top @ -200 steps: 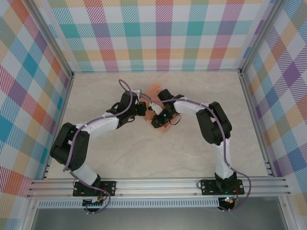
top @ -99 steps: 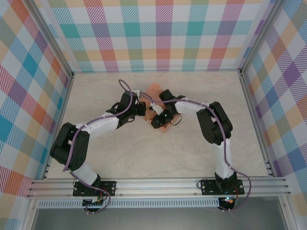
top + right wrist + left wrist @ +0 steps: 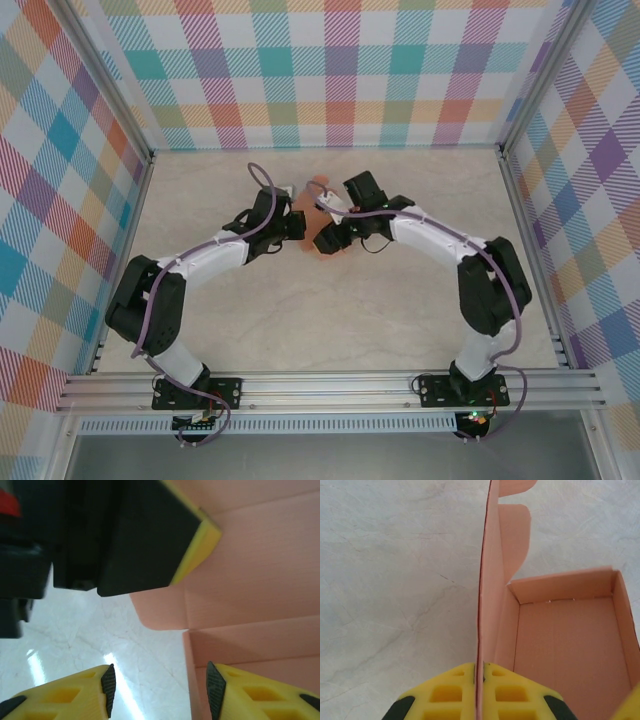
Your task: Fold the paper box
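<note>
Top view: paper box (image 3: 325, 243) lay mid-surface (image 3: 400, 310), slightly toward 12 o'clock, between both pincers.
Left wrist: left pincer (image 3: 480, 677) clamped shut on upright side wall (image 3: 492, 605), likely steadying box for folding.
Right wrist: right pincer (image 3: 157, 690) parted, gripping nothing; box edge toward 3 o'clock.

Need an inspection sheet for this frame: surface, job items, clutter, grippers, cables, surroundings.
Surface: marbled beige table, no spills seen.
Job's things: paper box, tray part formed and open, one long panel standing upright with rounded flaps at its far end.
Clutter: nothing seen.
Grippers: left gripper shut on the upright panel's near edge; right gripper open beside a box corner, gripping nothing.
Cables: purple cable looping above the left wrist.
Surroundings: plaid walls, aluminium rail at the near edge.
</note>
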Controlling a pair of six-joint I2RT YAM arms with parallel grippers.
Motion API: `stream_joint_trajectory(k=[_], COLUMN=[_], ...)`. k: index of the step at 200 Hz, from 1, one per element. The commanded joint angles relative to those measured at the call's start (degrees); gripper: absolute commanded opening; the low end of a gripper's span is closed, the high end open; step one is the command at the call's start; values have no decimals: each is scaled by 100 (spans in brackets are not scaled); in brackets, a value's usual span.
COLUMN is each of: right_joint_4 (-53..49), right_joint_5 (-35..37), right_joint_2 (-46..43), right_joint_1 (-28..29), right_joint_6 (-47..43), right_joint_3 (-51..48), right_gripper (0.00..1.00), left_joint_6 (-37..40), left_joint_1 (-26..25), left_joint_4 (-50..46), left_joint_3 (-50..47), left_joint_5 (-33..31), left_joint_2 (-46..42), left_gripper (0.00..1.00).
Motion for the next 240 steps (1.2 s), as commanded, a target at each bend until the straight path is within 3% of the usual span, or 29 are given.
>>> stream_joint_trajectory(k=[1,13,23,48,61,79,107,129,240], right_joint_4=[510,761,678,-1167,-2031,-2353,-2071,-1870,-1456], right_joint_5=[1210,1632,2161,2992,2547,1749,782,293,450], right_joint_2=[-599,-964,-1186,-1192,-1018,-909,-703,-302,388], right_joint_1=[25,13,-2,-210,-409,-506,-388,-292,-162], right_joint_6=[594,944,1555,3982,4995,6528,8319,8519,7902], right_joint_3=[-485,-777,-851,-194,218,208,-96,122,614], right_gripper=[54,58,67,74,74,70,81,86,82], left_joint_6=[-287,-433,-640,-1089,-1312,-1486,-1453,-1411,-1371], left_joint_1=[-6,3,30,122,195,222,229,226,203], left_joint_4=[-399,-381,-355,-92,-42,-11,-47,-17,-114], left_joint_3=[183,199,193,122,116,74,57,9,6], left_joint_5=[-119,-163,-193,-16,126,217,170,153,83], left_joint_2=[94,69,30,20,40,24,1,-79,-85], left_gripper=[0,0,0,0,0,0,0,0,0])
